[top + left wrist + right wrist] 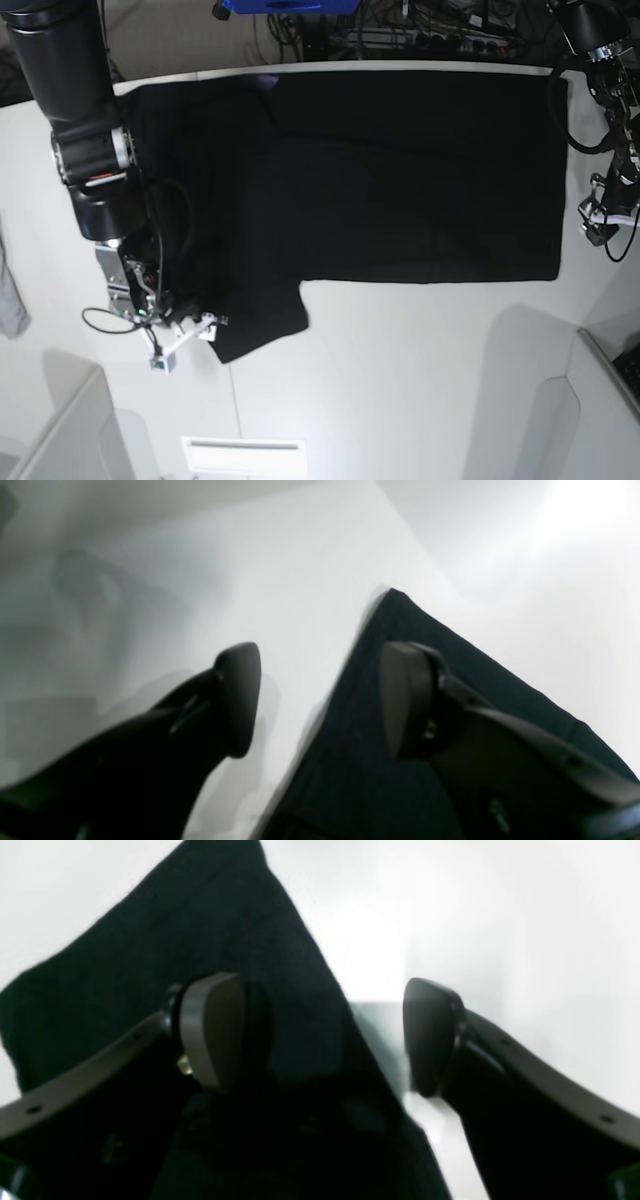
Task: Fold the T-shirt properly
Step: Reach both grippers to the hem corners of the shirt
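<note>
Two hands are in play, and neither pinches anything. Our right hand (325,1037) is spread wide across an edge of the T-shirt (400,200), one finger above the cloth and the other beyond it. Our left hand (320,700) is also spread, near a cloth corner at the right of the base view. The shirt lies dark across the upper and middle frame, a sleeve poking out at lower left.

If we close the right hand too high, we judge, its fingers may miss the thin cloth; too low, and they may scrape the worktop (400,400) or bunch the hem. Lifting one side alone could skew the fold.

The shirt's lower edge runs from lower left towards the right side. Below it, pale worktop gives us room; at upper left, the arm crowds the cloth.
</note>
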{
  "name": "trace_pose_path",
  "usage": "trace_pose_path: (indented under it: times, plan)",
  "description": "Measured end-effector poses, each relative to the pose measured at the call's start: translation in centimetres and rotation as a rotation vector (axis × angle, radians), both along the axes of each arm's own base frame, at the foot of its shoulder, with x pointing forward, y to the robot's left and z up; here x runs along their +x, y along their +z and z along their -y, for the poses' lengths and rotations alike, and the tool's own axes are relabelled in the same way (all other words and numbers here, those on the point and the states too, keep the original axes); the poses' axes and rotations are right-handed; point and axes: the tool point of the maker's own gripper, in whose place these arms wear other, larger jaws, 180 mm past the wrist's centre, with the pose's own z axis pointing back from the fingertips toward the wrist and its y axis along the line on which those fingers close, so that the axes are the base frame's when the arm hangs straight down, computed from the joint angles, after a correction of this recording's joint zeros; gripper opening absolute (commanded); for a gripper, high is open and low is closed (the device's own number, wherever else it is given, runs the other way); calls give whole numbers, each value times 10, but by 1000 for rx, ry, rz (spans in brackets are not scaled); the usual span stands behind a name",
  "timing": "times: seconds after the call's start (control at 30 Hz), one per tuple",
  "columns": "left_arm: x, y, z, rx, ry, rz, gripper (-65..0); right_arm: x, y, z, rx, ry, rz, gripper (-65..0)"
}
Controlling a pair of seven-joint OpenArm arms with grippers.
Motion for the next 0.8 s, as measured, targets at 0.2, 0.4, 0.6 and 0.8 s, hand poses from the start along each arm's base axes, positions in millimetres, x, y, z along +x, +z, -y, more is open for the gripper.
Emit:
trace_pose_path:
  times: [0.2, 0.4, 0.6, 0.8]
  plan:
    - [-1, -1, 0, 0, -1, -3, -280, -3, -5, 0, -29, 18, 14, -201]
    - [0, -3, -1, -7, 7, -4, -173, -6, -8, 6, -41, 15, 11, -434]
    - [6, -15, -9, -51, 46, -17, 0, -7, -9, 7, -41, 13, 9, -618]
    - [18, -19, -21, -62, 66, -28, 0, -7, -9, 4, -25, 8, 4, -650]
